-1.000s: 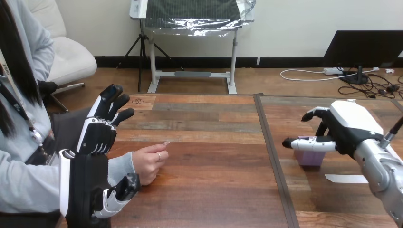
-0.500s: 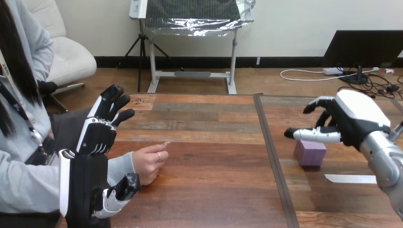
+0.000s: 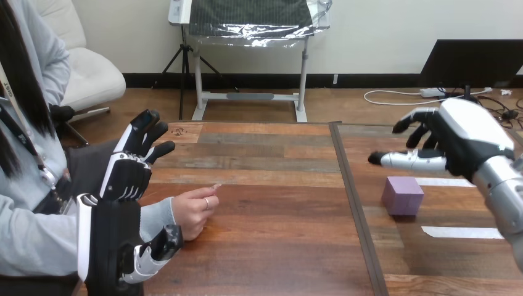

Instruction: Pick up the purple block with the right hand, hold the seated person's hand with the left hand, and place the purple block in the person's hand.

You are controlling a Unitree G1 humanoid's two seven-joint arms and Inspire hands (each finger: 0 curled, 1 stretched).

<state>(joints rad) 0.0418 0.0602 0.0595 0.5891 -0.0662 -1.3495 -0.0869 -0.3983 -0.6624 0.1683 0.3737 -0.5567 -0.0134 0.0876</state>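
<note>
Lifting away, block left on the table: right hand (image 3: 459, 145) open above the block (image 3: 402, 195); far left of it, open left hand (image 3: 123, 179), person's hand (image 3: 192, 213) unheld.

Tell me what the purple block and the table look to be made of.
The purple block has flat, matte, pale faces with no gloss or grain. It looks like foam or painted wood, though the look alone does not settle which. The table has brown planks in mixed tones with visible grain and a faint sheen, so it is likely wood or a wood-look laminate.
</note>
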